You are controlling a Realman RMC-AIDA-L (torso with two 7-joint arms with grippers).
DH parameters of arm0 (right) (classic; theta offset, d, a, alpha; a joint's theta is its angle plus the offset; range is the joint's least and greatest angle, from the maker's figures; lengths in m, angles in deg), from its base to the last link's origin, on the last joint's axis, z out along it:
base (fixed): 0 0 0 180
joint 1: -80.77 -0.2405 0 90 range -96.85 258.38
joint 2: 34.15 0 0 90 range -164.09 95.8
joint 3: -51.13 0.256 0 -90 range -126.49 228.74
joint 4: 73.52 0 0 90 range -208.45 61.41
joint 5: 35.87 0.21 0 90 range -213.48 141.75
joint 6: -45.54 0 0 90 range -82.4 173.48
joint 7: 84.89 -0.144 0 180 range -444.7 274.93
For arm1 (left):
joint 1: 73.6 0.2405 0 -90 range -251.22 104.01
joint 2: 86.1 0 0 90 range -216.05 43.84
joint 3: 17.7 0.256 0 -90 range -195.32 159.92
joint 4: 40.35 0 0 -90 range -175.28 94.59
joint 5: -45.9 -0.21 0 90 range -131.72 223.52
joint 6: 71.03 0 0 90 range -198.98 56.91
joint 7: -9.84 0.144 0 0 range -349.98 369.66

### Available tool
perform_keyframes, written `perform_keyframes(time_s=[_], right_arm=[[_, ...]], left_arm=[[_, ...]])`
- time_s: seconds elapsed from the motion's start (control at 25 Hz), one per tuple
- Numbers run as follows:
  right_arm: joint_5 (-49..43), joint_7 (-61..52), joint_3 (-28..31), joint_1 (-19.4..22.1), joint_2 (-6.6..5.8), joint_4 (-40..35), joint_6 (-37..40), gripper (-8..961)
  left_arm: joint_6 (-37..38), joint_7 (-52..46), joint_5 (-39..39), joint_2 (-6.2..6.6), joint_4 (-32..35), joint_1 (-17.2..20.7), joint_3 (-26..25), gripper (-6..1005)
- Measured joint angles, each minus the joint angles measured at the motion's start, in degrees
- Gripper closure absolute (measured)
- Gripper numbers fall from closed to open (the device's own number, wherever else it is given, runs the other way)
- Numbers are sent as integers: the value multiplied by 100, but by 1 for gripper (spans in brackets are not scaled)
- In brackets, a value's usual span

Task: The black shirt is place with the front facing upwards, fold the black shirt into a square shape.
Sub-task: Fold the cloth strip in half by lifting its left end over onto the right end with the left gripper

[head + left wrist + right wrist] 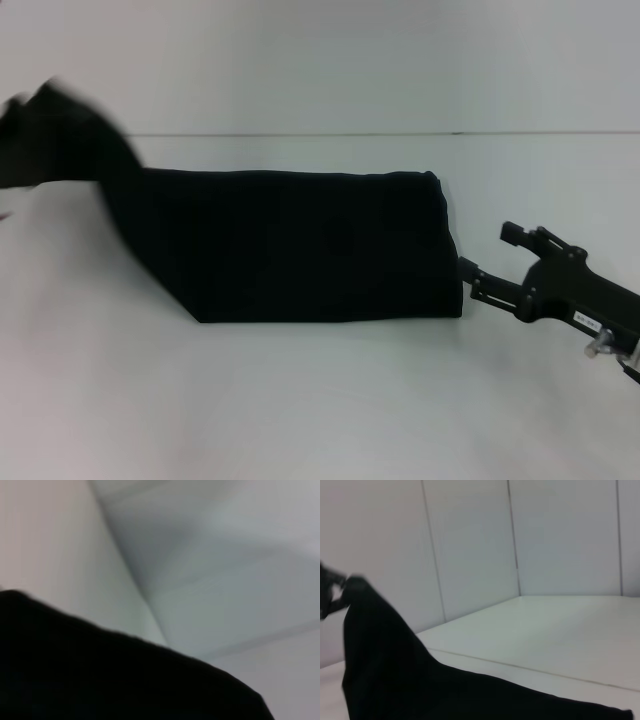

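White tabletop (320, 400) is spreading across the whole working area, meeting a pale panelled wall (560, 535) at the back. On it the black shirt (310, 245) is lying as a long folded band, its lettering not showing, with one flat end sitting toward the robot's right and the other end rising off the surface at the robot's left. That raised end is hanging in the air as a blurred dark peak at the left edge of the head view, and the right wrist view is showing the same cloth (385, 665) climbing steeply from the table to a point where the left gripper (332, 592) is pinching it, fingers pressed onto the fabric. The left wrist view is giving only a dark mass of the shirt (100, 675) filling the near part of the picture against the pale wall and table. The right gripper (470, 280) is hovering low beside the shirt's right-hand end, its fingers appearing spread and pointing at the folded edge, just beside it; whether the tips are touching the cloth cannot be told.
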Motion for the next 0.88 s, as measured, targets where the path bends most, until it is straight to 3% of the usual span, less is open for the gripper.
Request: perform_keyframes(time_s=[0.12,0.24,0.32,0.48,0.56,0.72,0.88], right_arm=[[0,0,60,109,-6,-4,30,12],[0,-1,100,206,-9,-15,52,12],[0,-37,120,277,-13,-27,108,12],[0,-154,172,397,-32,-47,264,12],[-3,-167,177,426,-34,-48,283,11],[-24,-182,176,456,-31,-49,285,11],[-42,-184,155,449,-20,-48,256,11]], left_arm=[[79,40,12,-196,-14,-565,178,887],[-82,181,14,-502,-27,-1142,515,888],[-355,346,16,-771,-31,-1480,865,889],[-961,642,19,-1256,-131,-1751,1553,889],[-1338,838,60,-1358,-434,-1793,1781,889],[-2077,1534,270,-1354,-1449,-1884,1912,888],[-2301,1929,589,-1382,-1807,-1792,1893,889]])
